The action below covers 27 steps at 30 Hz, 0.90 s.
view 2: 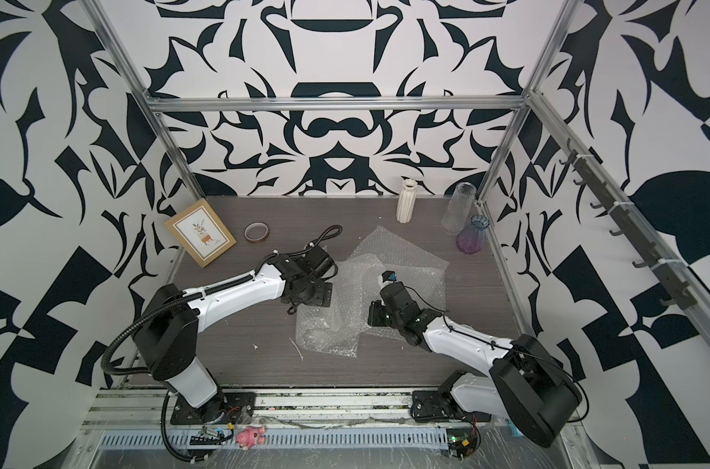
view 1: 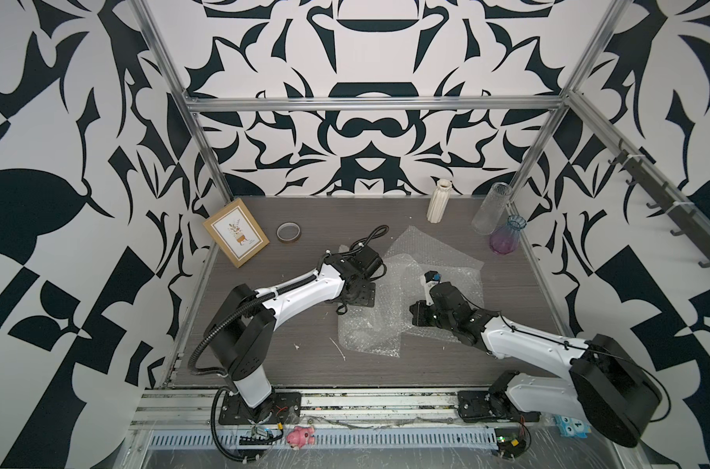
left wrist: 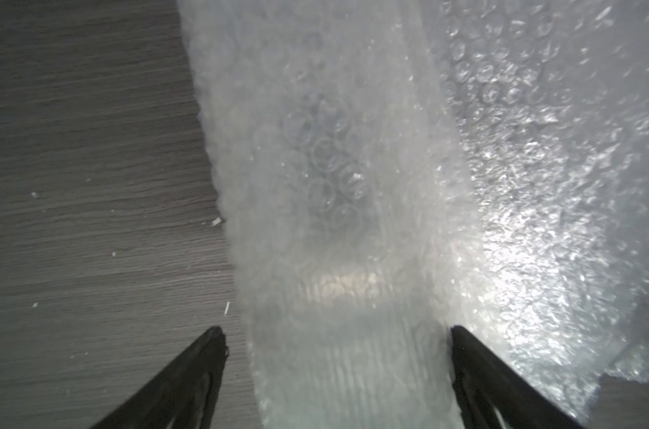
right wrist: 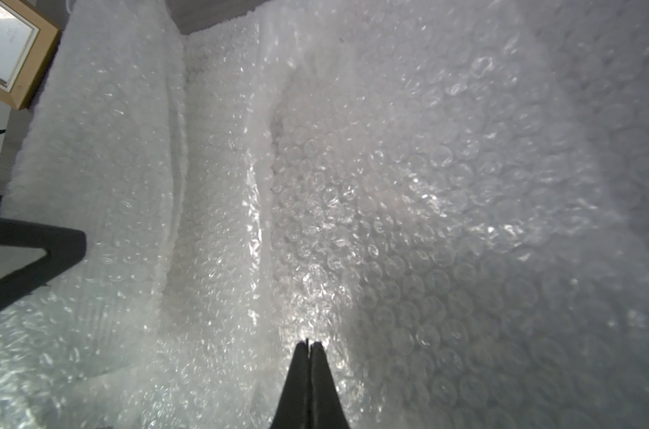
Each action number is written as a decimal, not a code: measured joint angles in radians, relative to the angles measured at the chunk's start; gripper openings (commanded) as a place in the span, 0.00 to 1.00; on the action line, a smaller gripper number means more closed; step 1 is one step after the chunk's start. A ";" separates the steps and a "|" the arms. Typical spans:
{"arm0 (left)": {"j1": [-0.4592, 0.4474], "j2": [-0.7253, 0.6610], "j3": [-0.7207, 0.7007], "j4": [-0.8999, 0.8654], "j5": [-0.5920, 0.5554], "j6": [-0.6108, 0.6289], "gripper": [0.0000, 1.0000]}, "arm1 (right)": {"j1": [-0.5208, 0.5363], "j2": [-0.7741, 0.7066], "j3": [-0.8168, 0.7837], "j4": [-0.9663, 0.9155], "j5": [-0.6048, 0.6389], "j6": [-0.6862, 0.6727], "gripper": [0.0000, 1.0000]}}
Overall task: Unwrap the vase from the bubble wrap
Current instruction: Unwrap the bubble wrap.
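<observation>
Black fingers of my left claw (left wrist: 336,330) stand wide apart, one on either side of a rolled band of the bubble wrap (left wrist: 338,167), not closed on it. My right claw (right wrist: 309,343) is pressed fully closed over more wrap; I cannot tell whether it pinches any. Crumpled sheets lie mid-tabletop (view 1: 426,373), between both arms

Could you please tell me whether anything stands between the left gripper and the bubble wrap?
Nothing visible does: the left gripper, jaws open, straddles a raised fold of the bubble wrap, bare table beside it.
</observation>
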 measured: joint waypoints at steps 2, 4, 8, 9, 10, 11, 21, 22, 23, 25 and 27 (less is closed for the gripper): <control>0.025 -0.033 -0.027 0.002 0.006 0.000 0.96 | 0.000 0.000 0.003 -0.005 0.000 -0.003 0.03; 0.053 -0.066 -0.056 0.008 0.013 0.000 0.96 | 0.000 0.000 0.006 -0.010 0.000 -0.005 0.07; 0.116 -0.135 -0.118 0.030 0.041 -0.002 0.96 | 0.000 -0.002 0.013 -0.021 0.002 -0.013 0.17; 0.134 -0.152 -0.133 0.034 0.050 -0.003 0.96 | 0.000 -0.003 0.014 -0.023 0.004 -0.015 0.20; 0.148 -0.166 -0.146 0.039 0.058 -0.005 0.96 | 0.000 -0.005 0.014 -0.027 0.006 -0.016 0.22; 0.165 -0.181 -0.160 0.042 0.067 -0.006 0.96 | 0.000 -0.009 0.014 -0.031 0.008 -0.018 0.25; 0.223 -0.275 -0.192 0.054 0.100 -0.016 0.96 | 0.000 -0.133 0.021 -0.132 0.143 -0.026 0.36; 0.223 -0.285 -0.190 0.053 0.106 -0.016 0.96 | 0.000 -0.148 0.021 -0.143 0.167 -0.026 0.36; 0.223 -0.298 -0.188 0.054 0.120 -0.016 0.96 | 0.000 -0.166 0.021 -0.157 0.197 -0.025 0.36; 0.223 -0.323 -0.183 0.063 0.155 -0.014 0.94 | 0.000 -0.196 0.021 -0.175 0.237 -0.025 0.36; 0.220 -0.344 -0.173 0.085 0.200 -0.011 0.93 | 0.000 -0.223 0.021 -0.179 0.257 -0.025 0.36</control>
